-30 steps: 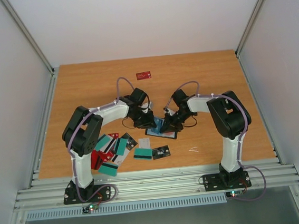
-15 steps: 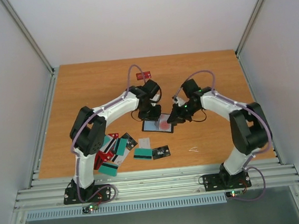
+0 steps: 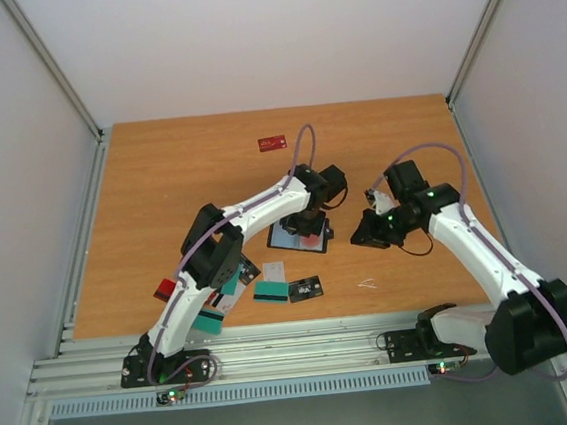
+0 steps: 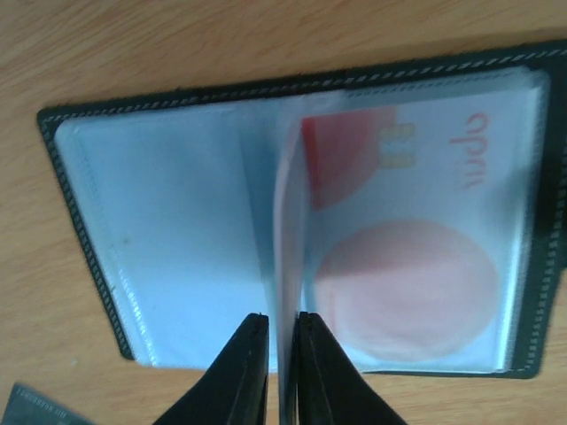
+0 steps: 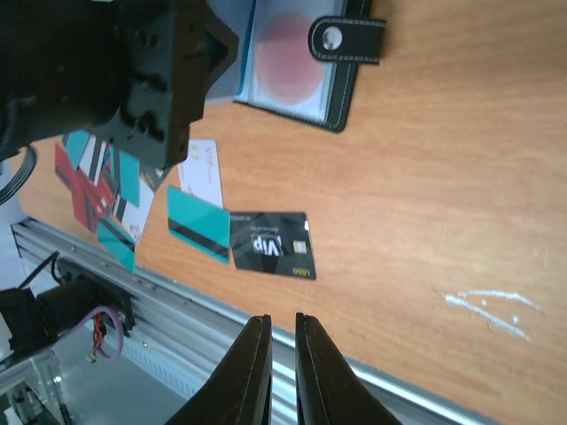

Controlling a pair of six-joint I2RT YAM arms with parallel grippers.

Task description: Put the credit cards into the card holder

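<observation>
The card holder (image 3: 288, 238) lies open on the table, black outside, pale blue inside (image 4: 177, 230). My left gripper (image 4: 282, 329) is shut on one of its clear sleeve pages, which stands up on edge. A red and white card (image 4: 403, 221) sits in the right-hand sleeve. My right gripper (image 5: 283, 329) hangs to the right of the holder (image 5: 297, 66) with only a narrow slit between its fingers and nothing in it. Loose credit cards lie near the front: a black one (image 5: 270, 245), a teal one (image 5: 198, 226) and a white one (image 5: 204, 170).
A heap of teal, red and white cards (image 3: 216, 289) lies front left under the left arm, and one red card (image 3: 273, 143) sits far back. The holder's snap strap (image 5: 347, 40) sticks out to the right. White scuffs (image 3: 368, 284) mark the wood.
The right arm has swung away to the right, off the card holder. The left arm has stayed over the holder and now pinches a sleeve page.
</observation>
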